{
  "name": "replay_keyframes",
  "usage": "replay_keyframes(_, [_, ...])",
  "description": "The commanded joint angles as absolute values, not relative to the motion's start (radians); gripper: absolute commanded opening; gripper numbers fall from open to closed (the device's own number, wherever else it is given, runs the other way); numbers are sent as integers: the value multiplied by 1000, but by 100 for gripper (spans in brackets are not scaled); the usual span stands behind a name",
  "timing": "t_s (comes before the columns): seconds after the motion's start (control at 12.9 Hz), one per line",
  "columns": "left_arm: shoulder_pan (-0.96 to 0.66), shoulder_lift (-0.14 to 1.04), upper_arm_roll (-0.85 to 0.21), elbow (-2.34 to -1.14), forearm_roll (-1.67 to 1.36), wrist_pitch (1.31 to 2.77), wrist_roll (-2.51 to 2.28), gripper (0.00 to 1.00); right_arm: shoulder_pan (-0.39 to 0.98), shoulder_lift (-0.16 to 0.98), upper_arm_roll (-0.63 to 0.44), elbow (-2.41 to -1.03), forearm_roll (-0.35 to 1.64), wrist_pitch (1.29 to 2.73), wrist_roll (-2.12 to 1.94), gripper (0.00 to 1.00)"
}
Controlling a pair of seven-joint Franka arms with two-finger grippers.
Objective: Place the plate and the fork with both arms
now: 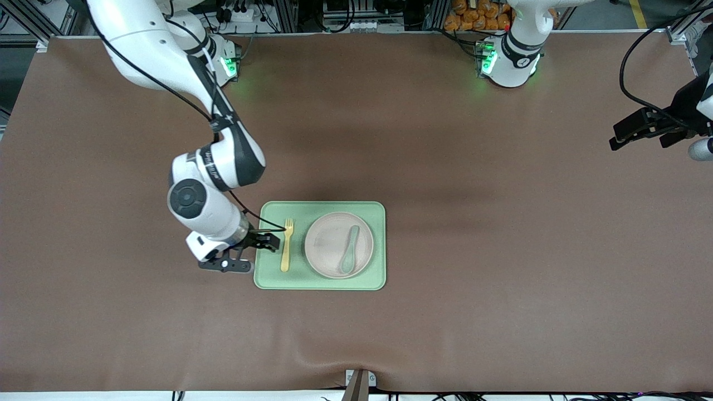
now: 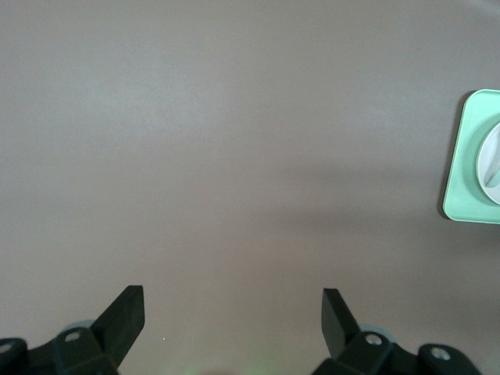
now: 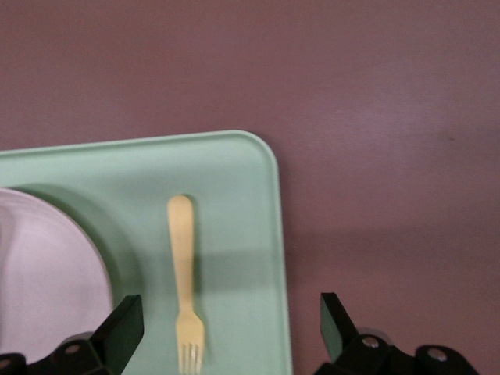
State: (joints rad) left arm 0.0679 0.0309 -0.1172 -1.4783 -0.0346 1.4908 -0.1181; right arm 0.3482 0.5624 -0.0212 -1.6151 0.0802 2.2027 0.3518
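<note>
The pale pink plate (image 1: 328,245) sits on the light-green tray (image 1: 323,281), with a teal spoon (image 1: 351,252) lying in it. Beside the plate, toward the right arm's end of the tray, the yellow fork (image 1: 286,246) lies flat, its tines pointing toward the robots' bases. My right gripper (image 1: 250,253) hangs open just over that edge of the tray. In the right wrist view its empty jaws (image 3: 230,328) stand wide apart above the fork (image 3: 183,273) and the tray (image 3: 234,180), with the plate (image 3: 47,273) at one side. My left gripper (image 1: 638,143) waits open at the left arm's end of the table, holding nothing.
Brown table cover (image 1: 501,250) spreads all round the tray. In the left wrist view the open jaws (image 2: 233,320) hang over bare cover, with a corner of the tray (image 2: 465,156) and the plate's rim (image 2: 491,164) at the frame's edge.
</note>
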Motion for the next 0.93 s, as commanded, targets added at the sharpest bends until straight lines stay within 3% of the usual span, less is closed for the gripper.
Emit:
replay_keyframes(0.0, [68, 5, -121, -1497, -15, 1497, -112, 100, 258, 470, -6, -1608, 87, 2016, 231, 100])
replay_keyframes(0.54, [67, -3, -155, -1497, 11, 1485, -110, 100, 37, 407, 9, -1385, 95, 1597, -35, 100])
replay_keyframes(0.85, [71, -3, -202, -1499, 52, 1476, -106, 100, 2, 257, 3, -1379, 94, 1465, -40, 100])
